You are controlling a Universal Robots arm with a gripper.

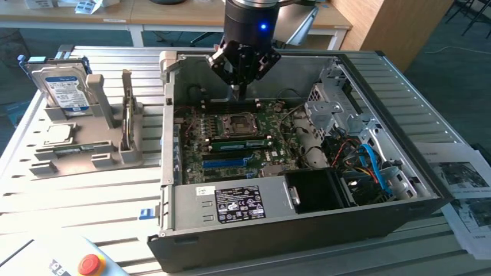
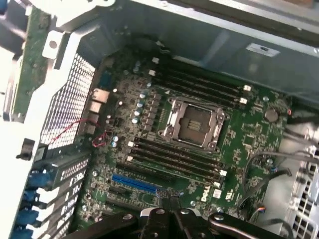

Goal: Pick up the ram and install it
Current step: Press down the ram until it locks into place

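My gripper (image 1: 236, 90) hangs inside the open computer case (image 1: 253, 241), well above the motherboard (image 1: 245, 135). Its fingers are shut together with nothing between them; the wrist view shows the gripper (image 2: 169, 203) shut over the board. The ram (image 1: 126, 106) stands on edge in the grey holder (image 1: 92, 155) outside the case, on the exterior view's left. In the wrist view the holder's larger circuit card appears as a green strip beyond the case's perforated wall. The processor socket (image 2: 192, 124) lies empty between two banks of slots.
The holder also carries a silver-and-blue hard drive (image 1: 63, 89) and a small square processor chip (image 1: 58, 133). A power supply (image 1: 230, 204), drive cage (image 1: 337, 103) and blue cables (image 1: 376, 167) crowd the case. Papers (image 1: 464, 190) lie on the right; a red stop button (image 1: 91, 264) sits near the front left.
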